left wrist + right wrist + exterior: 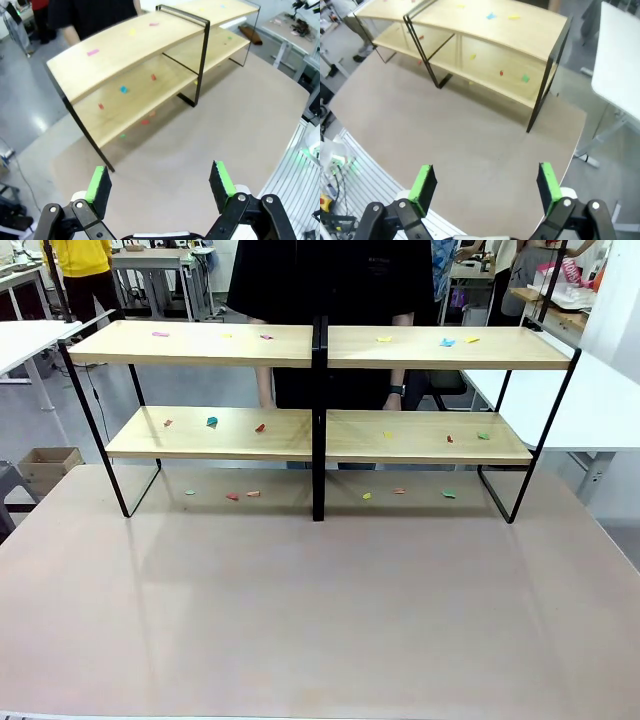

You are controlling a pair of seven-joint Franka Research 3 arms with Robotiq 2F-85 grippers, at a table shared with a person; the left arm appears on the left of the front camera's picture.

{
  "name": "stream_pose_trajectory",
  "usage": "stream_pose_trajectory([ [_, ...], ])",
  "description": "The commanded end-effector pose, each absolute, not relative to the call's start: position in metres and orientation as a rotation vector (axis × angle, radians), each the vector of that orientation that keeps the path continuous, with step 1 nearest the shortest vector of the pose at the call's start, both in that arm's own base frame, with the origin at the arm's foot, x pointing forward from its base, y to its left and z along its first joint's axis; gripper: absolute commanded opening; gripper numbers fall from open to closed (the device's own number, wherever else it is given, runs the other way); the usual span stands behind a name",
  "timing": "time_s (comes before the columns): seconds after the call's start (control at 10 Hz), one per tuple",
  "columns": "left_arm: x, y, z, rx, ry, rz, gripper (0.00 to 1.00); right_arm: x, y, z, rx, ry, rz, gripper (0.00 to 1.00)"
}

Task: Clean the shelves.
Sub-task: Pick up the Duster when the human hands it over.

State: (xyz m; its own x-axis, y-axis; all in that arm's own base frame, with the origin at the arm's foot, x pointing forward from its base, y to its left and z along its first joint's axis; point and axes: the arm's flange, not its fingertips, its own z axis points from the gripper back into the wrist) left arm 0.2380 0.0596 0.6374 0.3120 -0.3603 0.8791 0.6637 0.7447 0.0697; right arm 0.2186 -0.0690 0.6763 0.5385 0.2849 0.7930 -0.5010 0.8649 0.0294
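we saw the shelves (pixel 200 343) standing across the far part of the pale table (pixel 320 620), toward twelve o'clock from the robot's side, with their central black post (pixel 319 420) straight ahead. small coloured bits (pixel 212 421) lay scattered on all four wood boards, and more lay on the table under the lower tier. they were possibly paper scraps, though too small to be sure. a person in black (pixel 330 280) stood just behind the rack at twelve o'clock. a cardboard box (pixel 48 465) sat on the floor at nine o'clock.

in its wrist view the left gripper (pixel 161 181) hung above bare table, its green pads (pixel 98 182) spread wide with nothing between them. the shelves lay at about eleven o'clock, well apart from it. the right gripper (pixel 486 184) held its fingers wide and empty above the table, with the shelves at twelve o'clock, also well apart.
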Motion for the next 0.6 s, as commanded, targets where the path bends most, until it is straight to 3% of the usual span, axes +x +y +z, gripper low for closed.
stream_pose_trajectory([
  [0.0, 0.243, 0.051, 0.629, -0.346, -1.091, -0.706, 1.0, 0.228, -0.063, 0.684, 0.272, -0.957, 0.478, 1.0],
  [0.5, 0.244, 0.045, 0.63, -0.351, -1.127, -0.682, 1.0, 0.217, -0.046, 0.701, 0.283, -0.998, 0.56, 1.0],
])
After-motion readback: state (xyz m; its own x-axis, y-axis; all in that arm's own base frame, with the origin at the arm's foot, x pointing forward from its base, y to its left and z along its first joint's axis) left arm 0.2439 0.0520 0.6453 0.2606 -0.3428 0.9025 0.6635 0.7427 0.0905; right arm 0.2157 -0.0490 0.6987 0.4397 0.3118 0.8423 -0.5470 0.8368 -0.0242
